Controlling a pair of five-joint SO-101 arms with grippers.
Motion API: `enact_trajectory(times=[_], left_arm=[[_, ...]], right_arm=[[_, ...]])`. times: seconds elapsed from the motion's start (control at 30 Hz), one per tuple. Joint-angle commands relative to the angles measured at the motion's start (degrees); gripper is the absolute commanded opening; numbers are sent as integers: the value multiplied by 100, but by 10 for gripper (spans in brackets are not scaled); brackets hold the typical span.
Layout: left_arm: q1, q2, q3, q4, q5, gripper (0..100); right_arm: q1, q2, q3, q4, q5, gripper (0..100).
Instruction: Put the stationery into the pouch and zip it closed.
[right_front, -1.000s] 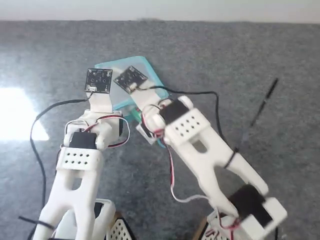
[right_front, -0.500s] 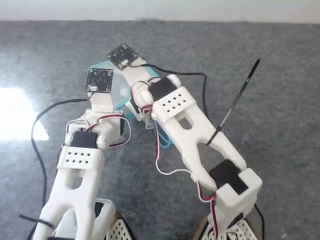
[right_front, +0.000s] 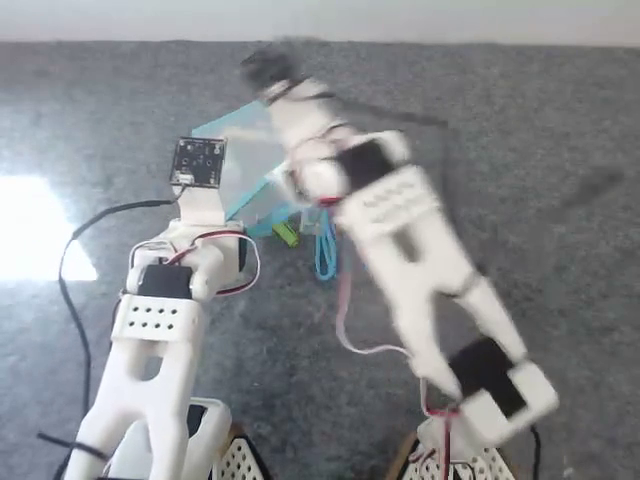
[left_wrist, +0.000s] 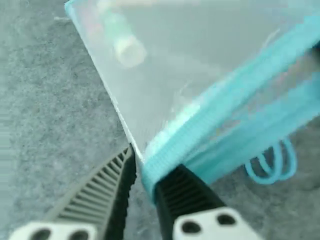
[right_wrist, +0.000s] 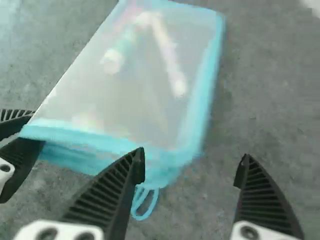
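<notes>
The translucent pouch (right_front: 245, 150) with teal edging lies on the grey table, and several pens (right_wrist: 150, 45) show through it. In the left wrist view my left gripper (left_wrist: 145, 182) is shut on the pouch's corner at the end of the teal zipper band (left_wrist: 225, 125). My right gripper (right_wrist: 187, 195) hangs open above the pouch's zipper side, with nothing between its fingers. The right arm (right_front: 390, 200) stretches over the pouch in the high view. A teal cord loop (right_front: 325, 255) trails from the zipper end.
A small green object (right_front: 287, 233) sits by the pouch's near edge. The grey felt table (right_front: 540, 130) is bare to the right and at the far side. Cables (right_front: 75, 250) hang around both arm bases.
The right arm has swung forward and up over the pouch, away from its near edge. The left arm has kept its place at the corner.
</notes>
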Motion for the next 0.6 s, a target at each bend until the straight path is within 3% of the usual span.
enact_trajectory(times=[0.0,0.17,0.4,0.57], left_arm=[[-246,-149,-136,97,18,11],[-976,-826,-198,334,18,11],[-2409,-2110,-154,633,18,11],[-2945,-2409,-180,615,44,11]], right_arm=[[347,-1077,-378,426,79,292],[514,-1499,624,338,88,292],[620,-1499,2936,-1481,97,292],[312,-1499,3859,-2211,97,292]])
